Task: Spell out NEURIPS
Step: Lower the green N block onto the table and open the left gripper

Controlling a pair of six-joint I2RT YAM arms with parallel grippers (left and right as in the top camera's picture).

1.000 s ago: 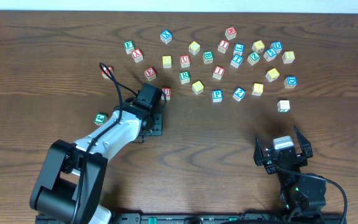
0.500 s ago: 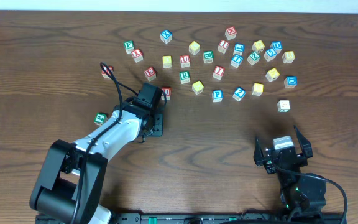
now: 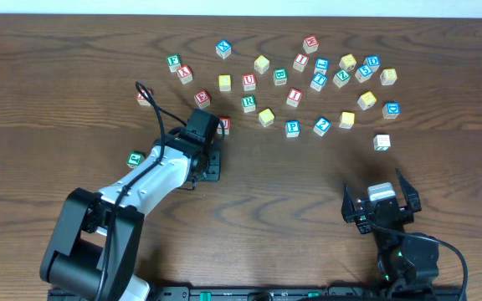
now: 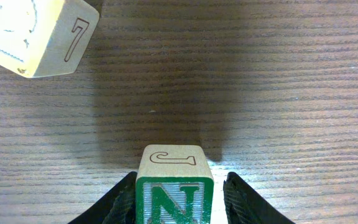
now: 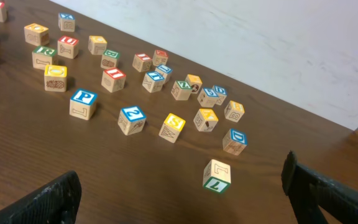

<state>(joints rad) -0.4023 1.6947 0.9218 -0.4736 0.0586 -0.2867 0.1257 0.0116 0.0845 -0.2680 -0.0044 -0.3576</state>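
Observation:
In the left wrist view my left gripper (image 4: 180, 182) is part open around the green N cube (image 4: 175, 202), its jaws close on both sides at the table surface. From overhead that gripper (image 3: 208, 165) hides the cube. The other letters lie loose at the back: red E (image 3: 202, 99), red U (image 3: 248, 82), green R (image 3: 248, 104), red I (image 3: 294, 96), blue P (image 3: 292, 128) and yellow S (image 3: 346, 119). My right gripper (image 3: 379, 194) stands wide open and empty near the front edge, well short of the cubes (image 5: 179, 199).
Several other letter cubes are scattered across the back right. A green 7 cube (image 5: 217, 176) lies nearest the right gripper. A second red U cube (image 3: 223, 125) sits just behind the left gripper, and a green cube (image 3: 135, 158) lies to its left.

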